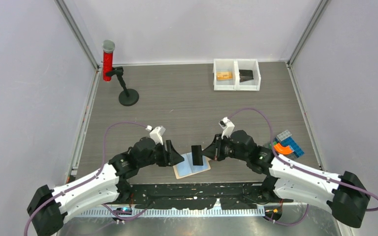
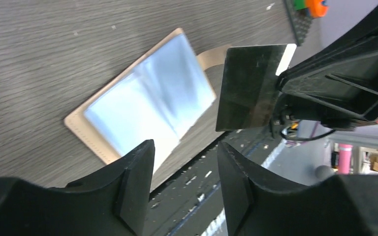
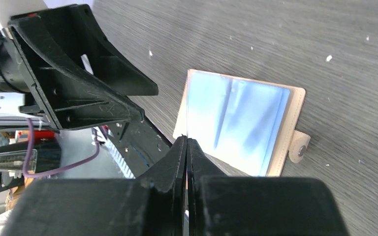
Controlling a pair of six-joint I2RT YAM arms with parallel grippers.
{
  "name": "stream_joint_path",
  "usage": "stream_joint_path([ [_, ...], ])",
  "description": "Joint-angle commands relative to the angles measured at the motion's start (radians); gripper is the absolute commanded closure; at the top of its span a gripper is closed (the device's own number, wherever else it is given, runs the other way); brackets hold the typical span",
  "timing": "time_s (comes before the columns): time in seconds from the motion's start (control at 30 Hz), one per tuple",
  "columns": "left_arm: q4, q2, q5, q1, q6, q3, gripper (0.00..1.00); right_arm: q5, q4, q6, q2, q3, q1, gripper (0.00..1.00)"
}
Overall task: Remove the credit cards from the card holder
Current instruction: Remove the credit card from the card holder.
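Right jaws pinch a credit card [image 1: 197, 154] over the open card holder [image 1: 186, 171]; left jaws gape empty.

Dark card [image 1: 196, 154] in the right hand [image 1: 206, 153] — card holder [image 1: 187, 170] open below

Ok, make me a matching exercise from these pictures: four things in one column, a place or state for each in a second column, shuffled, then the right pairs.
Column one:
1. card holder
2. credit card
3. left gripper
4. white bin

Column two:
A. jaws apart, holding nothing
B. at the far edge of the table
C. lying open and flat at the table's near edge
D. pinched in the right gripper

Pairs: 1-C, 2-D, 3-A, 4-B
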State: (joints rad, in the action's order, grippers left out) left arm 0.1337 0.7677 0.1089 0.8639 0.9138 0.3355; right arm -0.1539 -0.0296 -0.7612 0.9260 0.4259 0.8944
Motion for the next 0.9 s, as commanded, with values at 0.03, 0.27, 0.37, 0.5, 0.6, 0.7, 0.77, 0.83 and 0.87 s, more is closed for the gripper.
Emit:
stream_joint_path([
  [0.03, -0.009, -0.095, 0.059, 0.003, 0.025, 0.041, 0.44, 0.009, -0.017, 0.007, -0.123, -0.018, -0.003, 0.95],
  [0.27, -0.107, -0.184, 0.109, 0.003, 0.05, 0.017, 0.38, -0.132, -0.206, -0.036, -0.176, -0.08, -0.003, 0.95],
  [0.37, -0.096, -0.189, 0.121, 0.003, -0.013, 0.028, 0.37, -0.061, -0.071, -0.065, -0.179, -0.043, -0.004, 0.95],
  [0.5, -0.038, -0.173, 0.073, 0.037, -0.216, 0.065, 0.38, -0.036, -0.005, -0.223, -0.153, 0.014, -0.005, 0.95],
  [0.6, -0.017, -0.161, -0.064, 0.103, -0.357, 0.083, 0.4, -0.014, 0.019, -0.351, -0.127, 0.046, -0.004, 0.95],
  [0.7, -0.072, -0.161, -0.208, 0.194, -0.488, 0.069, 0.45, 0.03, 0.077, -0.449, -0.119, 0.09, -0.005, 0.95],
  [0.77, -0.124, -0.164, -0.264, 0.237, -0.57, 0.052, 0.45, 0.072, 0.158, -0.483, -0.107, 0.134, -0.005, 0.95],
  [0.83, -0.192, -0.165, -0.326, 0.269, -0.653, 0.036, 0.45, 0.121, 0.245, -0.511, -0.094, 0.183, -0.005, 0.95],
  [0.87, -0.216, -0.164, -0.346, 0.286, -0.695, 0.028, 0.45, 0.142, 0.282, -0.517, -0.091, 0.195, -0.005, 0.95],
])
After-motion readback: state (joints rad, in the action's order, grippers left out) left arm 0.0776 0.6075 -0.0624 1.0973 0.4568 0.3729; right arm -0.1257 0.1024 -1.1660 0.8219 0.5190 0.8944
